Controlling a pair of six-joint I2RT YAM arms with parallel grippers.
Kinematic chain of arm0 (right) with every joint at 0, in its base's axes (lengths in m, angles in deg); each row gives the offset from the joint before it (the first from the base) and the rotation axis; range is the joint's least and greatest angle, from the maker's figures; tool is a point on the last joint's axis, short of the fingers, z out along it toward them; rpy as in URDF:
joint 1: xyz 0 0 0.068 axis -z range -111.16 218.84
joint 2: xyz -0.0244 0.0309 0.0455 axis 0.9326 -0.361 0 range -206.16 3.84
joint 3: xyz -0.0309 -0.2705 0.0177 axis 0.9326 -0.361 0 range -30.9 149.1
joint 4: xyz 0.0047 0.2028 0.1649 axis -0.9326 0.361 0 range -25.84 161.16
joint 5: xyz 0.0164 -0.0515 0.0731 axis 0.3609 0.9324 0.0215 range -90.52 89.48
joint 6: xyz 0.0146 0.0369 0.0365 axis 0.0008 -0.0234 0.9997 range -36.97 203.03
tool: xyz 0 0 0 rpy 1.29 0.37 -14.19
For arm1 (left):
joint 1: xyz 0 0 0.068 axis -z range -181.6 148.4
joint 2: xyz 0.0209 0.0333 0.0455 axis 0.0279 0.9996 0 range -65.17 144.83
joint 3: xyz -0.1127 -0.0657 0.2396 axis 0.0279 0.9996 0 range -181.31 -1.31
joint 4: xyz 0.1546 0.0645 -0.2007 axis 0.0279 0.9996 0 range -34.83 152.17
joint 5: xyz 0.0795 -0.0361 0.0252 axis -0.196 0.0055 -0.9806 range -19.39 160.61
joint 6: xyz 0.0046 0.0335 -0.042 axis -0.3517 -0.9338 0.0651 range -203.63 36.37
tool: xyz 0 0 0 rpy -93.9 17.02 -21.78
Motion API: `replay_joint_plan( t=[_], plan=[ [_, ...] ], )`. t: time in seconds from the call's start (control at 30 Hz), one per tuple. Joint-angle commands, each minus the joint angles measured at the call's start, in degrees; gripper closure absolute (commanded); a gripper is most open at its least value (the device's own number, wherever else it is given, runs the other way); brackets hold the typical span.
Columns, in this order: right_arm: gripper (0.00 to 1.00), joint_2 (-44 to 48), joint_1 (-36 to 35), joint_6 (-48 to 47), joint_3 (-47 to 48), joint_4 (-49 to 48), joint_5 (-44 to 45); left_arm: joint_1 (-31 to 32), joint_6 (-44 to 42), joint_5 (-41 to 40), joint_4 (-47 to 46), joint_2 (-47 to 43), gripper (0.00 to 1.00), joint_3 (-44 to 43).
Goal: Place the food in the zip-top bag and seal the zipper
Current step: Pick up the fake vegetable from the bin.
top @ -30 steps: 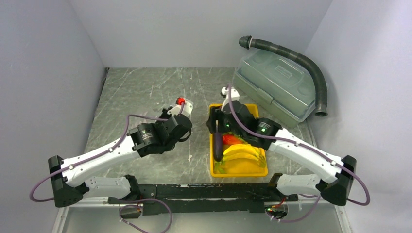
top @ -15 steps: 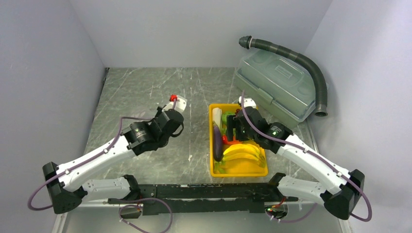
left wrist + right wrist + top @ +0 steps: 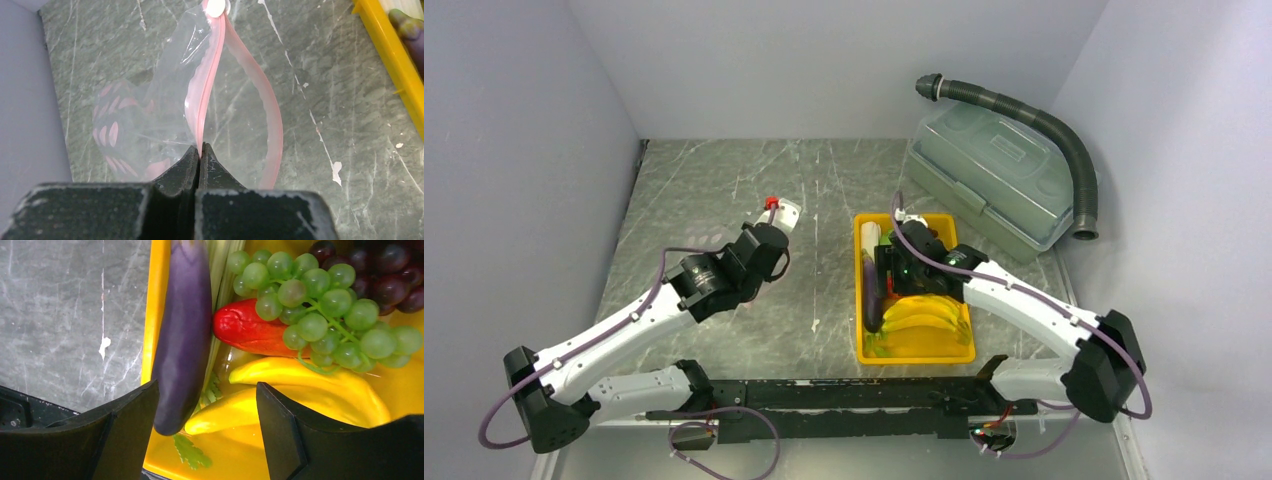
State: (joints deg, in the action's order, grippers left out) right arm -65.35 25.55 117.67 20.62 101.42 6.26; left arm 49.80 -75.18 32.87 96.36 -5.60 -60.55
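The food lies in the yellow tray [image 3: 919, 350]: purple eggplant [image 3: 182, 335], yellow bananas [image 3: 300, 385], green grapes [image 3: 310, 305], dark red grapes [image 3: 385, 275], red pepper [image 3: 250, 330] and green stalks [image 3: 220, 270]. My right gripper [image 3: 206, 390] is open and empty just above the eggplant's tip and the bananas; in the top view it [image 3: 894, 275] hangs over the tray's middle. My left gripper [image 3: 200, 147] is shut on the pink zipper [image 3: 207, 75] of the clear zip-top bag [image 3: 160, 100], left of the tray. The bag's mouth gapes open in a loop. In the top view the left gripper [image 3: 769, 222] holds it above the table.
A large translucent lidded box [image 3: 994, 180] stands at the back right with a grey corrugated hose [image 3: 1064, 150] curving over it. Walls close in the left, back and right sides. The tray's left rim [image 3: 390, 60] lies close to the right of the bag.
My left gripper has come down a little with the bag's zipper in it. My right gripper swung right, then came back left over the tray's middle, still open.
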Motion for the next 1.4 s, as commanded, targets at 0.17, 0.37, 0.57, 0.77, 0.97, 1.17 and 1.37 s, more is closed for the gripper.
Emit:
replay_joint_plan(
  t=[0.17,0.37,0.57,0.77,0.97,1.17,1.37],
  plan=[
    [0.28,-7.6,0.2,1.6,1.8,-7.0,-3.8,-0.4,0.8,2.8,-2.7,-0.6,1.00,0.7],
    [0.33,-11.2,0.2,2.1,2.3,-9.1,-3.4,-0.5,0.6,2.8,-2.6,-0.9,1.00,0.7],
    [0.37,-13.2,0.3,2.4,2.0,-10.7,-4.1,-0.5,0.6,2.7,-2.6,-1.6,1.00,0.8],
    [0.49,-13.6,0.2,2.9,1.7,-11.4,-4.0,-0.5,0.7,2.6,-2.4,-1.7,1.00,0.8],
    [0.68,-12.1,0.3,2.6,2.3,-10.4,-3.2,-0.5,0.7,2.6,-2.4,-1.8,1.00,0.9],
    [0.78,-8.1,0.2,2.4,3.9,-7.3,0.0,-0.5,0.8,2.3,-2.3,-1.9,1.00,0.9],
    [0.79,-3.3,0.7,0.8,6.4,-1.9,5.4,-0.5,0.8,2.3,-2.3,-1.7,1.00,0.9]
  ],
)
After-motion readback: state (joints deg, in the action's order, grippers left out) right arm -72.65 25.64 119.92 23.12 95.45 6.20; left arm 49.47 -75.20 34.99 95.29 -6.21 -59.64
